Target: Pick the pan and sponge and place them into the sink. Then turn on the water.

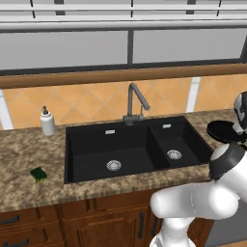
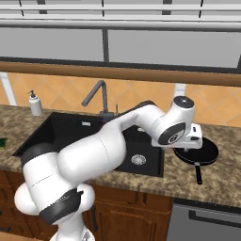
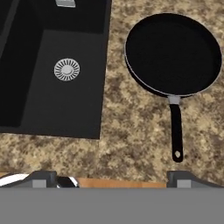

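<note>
The black pan (image 3: 173, 52) lies on the granite counter right of the sink (image 3: 65, 109), with its thin handle (image 3: 176, 131) pointing toward the front edge. My gripper (image 3: 116, 179) hovers above the counter between the narrow basin and the pan, open wide with nothing between its fingers. From the right base view, the hand (image 2: 193, 141) hangs just over the pan (image 2: 204, 153). The dark-green sponge (image 1: 38, 173) rests on the counter left of the sink (image 1: 96, 154). No water shows at the faucet (image 1: 135, 103).
A white soap dispenser (image 1: 47, 121) stands at the back left of the counter. Silver drains (image 1: 114, 165) sit in both basins. A tiled wall and window sill run behind the faucet. Wooden cabinets lie below the counter's front edge.
</note>
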You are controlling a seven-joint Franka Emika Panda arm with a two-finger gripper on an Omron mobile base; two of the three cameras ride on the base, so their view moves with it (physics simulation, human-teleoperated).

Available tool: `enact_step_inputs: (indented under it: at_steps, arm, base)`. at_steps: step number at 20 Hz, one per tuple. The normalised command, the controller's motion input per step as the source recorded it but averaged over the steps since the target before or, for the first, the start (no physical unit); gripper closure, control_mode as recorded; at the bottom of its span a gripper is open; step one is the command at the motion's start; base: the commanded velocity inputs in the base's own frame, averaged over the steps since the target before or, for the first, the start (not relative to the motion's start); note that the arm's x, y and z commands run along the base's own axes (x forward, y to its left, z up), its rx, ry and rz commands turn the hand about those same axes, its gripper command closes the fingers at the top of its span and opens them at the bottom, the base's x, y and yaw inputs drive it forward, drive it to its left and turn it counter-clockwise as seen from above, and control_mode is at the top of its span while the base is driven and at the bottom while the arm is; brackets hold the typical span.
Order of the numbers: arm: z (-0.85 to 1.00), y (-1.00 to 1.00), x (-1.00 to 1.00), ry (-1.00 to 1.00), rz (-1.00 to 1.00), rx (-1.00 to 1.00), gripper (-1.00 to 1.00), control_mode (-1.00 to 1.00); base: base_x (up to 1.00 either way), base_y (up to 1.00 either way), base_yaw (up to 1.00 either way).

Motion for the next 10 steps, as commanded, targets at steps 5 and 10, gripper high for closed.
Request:
enact_step_inputs:
  at_steps: [5, 10]
  arm:
    - [-0.25, -0.43, 0.00, 0.00, -0.04, -0.07, -1.00, -1.00]
    - [-0.22, -0.47, 0.00, 0.13, 0.00, -0.15, -1.00, -1.00]
  base:
    - [0.00, 0.00, 0.00]
    - [0.00, 0.00, 0.00]
